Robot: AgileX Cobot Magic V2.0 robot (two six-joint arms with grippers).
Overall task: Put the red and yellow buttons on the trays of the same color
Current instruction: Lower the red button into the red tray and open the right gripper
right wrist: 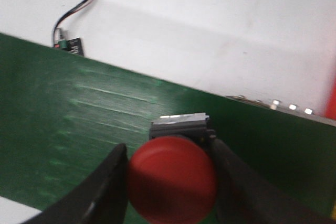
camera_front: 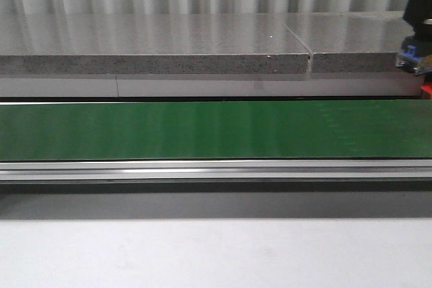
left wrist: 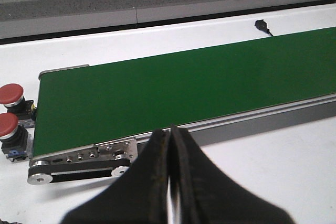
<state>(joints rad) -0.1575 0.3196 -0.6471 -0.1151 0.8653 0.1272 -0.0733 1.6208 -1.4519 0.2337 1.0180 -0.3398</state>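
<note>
Right claw point(right wrist: 170, 182): fingers spread either side of a red button point(right wrist: 171, 179) and pressing its cap at both flanks, clamped on it. The button sits at the lower centre of the right wrist frame, its grey housing showing just above the cap. Beneath it lies the green conveyor belt point(right wrist: 79, 124). Beyond the belt, a white tabletop point(right wrist: 210, 35) fills the upper half of the frame, with a thin cable and small connector point(right wrist: 68, 43) at the upper left. A red edge shows at the far right margin; what it belongs to cannot be told.

Left claw point(left wrist: 170, 129): fingers together at the bottom centre of the left wrist frame, only a hairline slit between them, holding nothing. It hangs over the white tabletop and the near side rail of the belt point(left wrist: 79, 163). At the left edge of that frame, two more red buttons point(left wrist: 10, 94) point(left wrist: 7, 125) stand upright on the white tabletop, just beside the belt's end, one behind the other.

Front view: the green belt runs across mid-frame; part of the right arm point(camera_front: 415, 52) shows at the upper right corner. No tray interior is discernible in any frame.
</note>
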